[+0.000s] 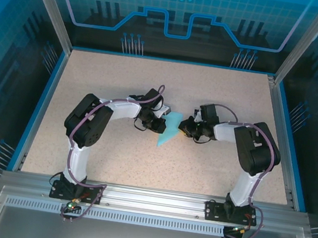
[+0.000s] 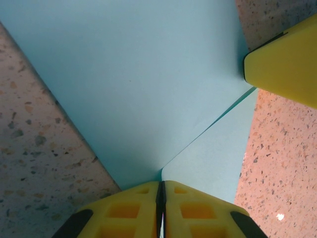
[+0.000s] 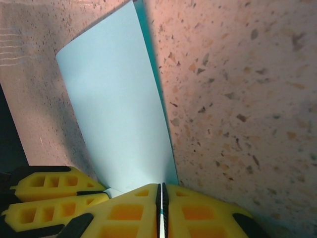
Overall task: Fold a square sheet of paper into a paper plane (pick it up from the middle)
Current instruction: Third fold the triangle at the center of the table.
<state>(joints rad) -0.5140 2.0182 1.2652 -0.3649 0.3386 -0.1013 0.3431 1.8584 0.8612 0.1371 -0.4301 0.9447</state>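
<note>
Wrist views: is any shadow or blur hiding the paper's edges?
Left wrist: paper evenly lit, crease crisp, no glare. Right wrist: shadow darkens the table left of the paper, edges readable; the near yellow fingers look slightly soft.

One camera sits high up and looks down on the whole table [image 1: 93, 80]. Two more look from low down, very close to the paper [image 1: 170, 130]. All three see that paper.
</note>
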